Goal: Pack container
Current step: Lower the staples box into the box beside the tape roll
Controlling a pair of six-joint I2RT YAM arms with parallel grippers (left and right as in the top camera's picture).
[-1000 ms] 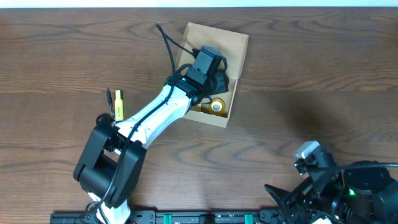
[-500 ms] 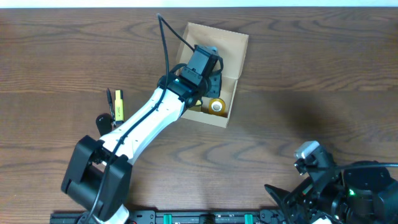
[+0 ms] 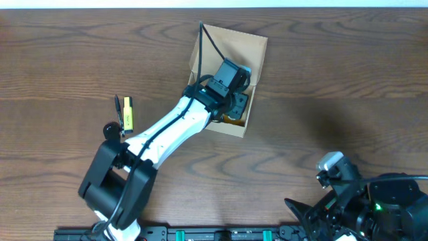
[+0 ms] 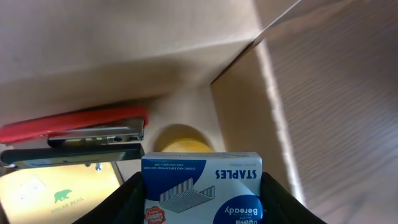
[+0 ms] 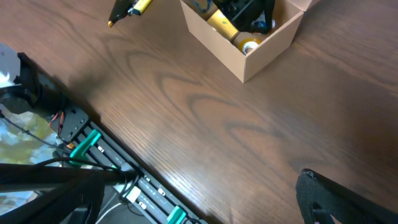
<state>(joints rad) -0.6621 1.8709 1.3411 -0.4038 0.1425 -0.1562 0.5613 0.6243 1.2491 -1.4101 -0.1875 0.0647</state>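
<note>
The container [image 3: 257,47] is a tan cardboard box at the back middle of the table, lid flap open; it also shows top centre in the right wrist view [image 5: 273,43]. My left gripper [image 3: 237,99] reaches down into it, shut on a blue and white staples box [image 4: 202,186] with a black finger on each side. Below, inside the container [image 4: 124,50], lie a red stapler [image 4: 74,121], a yellow roll [image 4: 182,140] and a tan card [image 4: 56,193]. My right gripper [image 3: 304,215] rests at the front right edge, open with nothing between its fingers [image 5: 336,199].
A yellow marker [image 3: 128,112] and a dark pen lie on the wood left of the left arm, with a small black item [image 3: 110,128] beside them. A black rail with green clips [image 5: 93,155] runs along the table's front edge.
The left gripper with the staples box has shifted toward the front of the container, now covering the yellow roll from above. The right arm has not moved.
</note>
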